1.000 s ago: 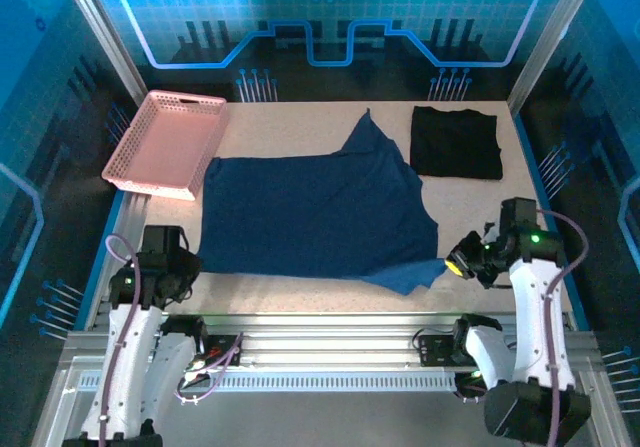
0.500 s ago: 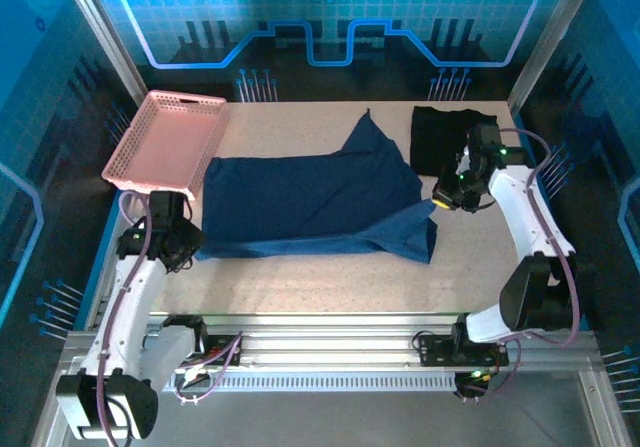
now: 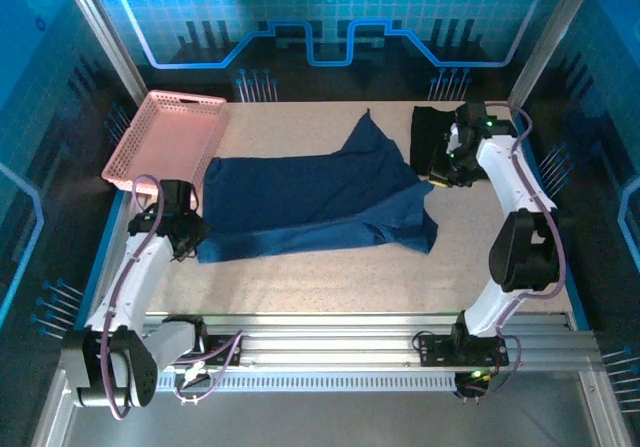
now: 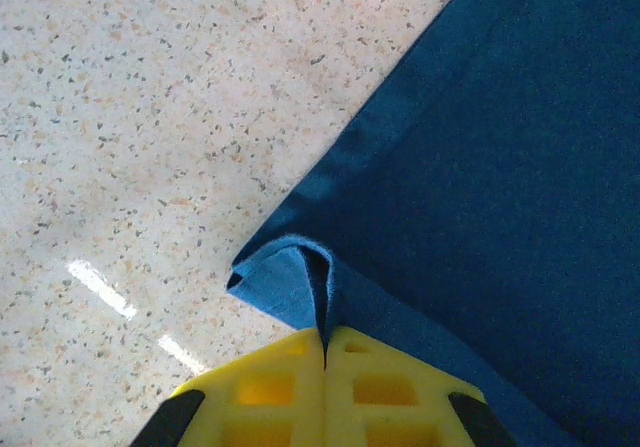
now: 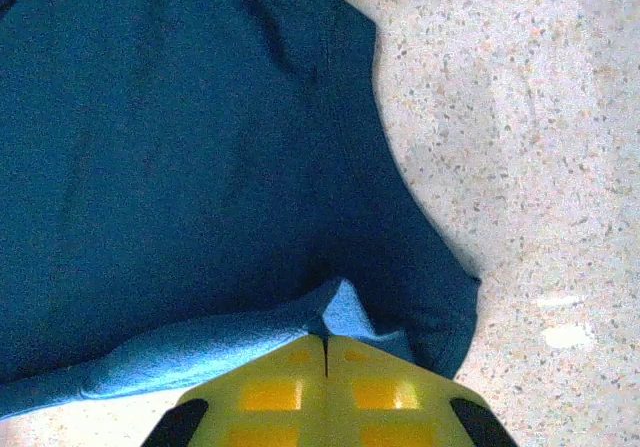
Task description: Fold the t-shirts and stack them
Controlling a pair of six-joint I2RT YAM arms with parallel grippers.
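Observation:
The navy blue t-shirt (image 3: 310, 202) lies across the middle of the table, its near part doubled back over the rest. My left gripper (image 3: 190, 232) is at its left end, and in the left wrist view my left gripper (image 4: 325, 342) is shut on a curled corner of the navy cloth (image 4: 500, 167). My right gripper (image 3: 438, 174) is at the shirt's right end. In the right wrist view my right gripper (image 5: 326, 347) pinches a lifted fold of the navy cloth (image 5: 180, 147). The black t-shirt (image 3: 430, 132) lies folded at the back right, partly hidden by the right arm.
A pink perforated basket (image 3: 165, 142) sits at the back left corner, just beyond the shirt's left end. Bare speckled tabletop (image 3: 330, 277) runs between the shirt and the arm bases. Metal frame posts stand at the back corners.
Both grippers have carried the shirt's near edge away from the front of the table toward the back, so the navy shirt now lies doubled and narrower. The right arm has stretched out beside the black shirt.

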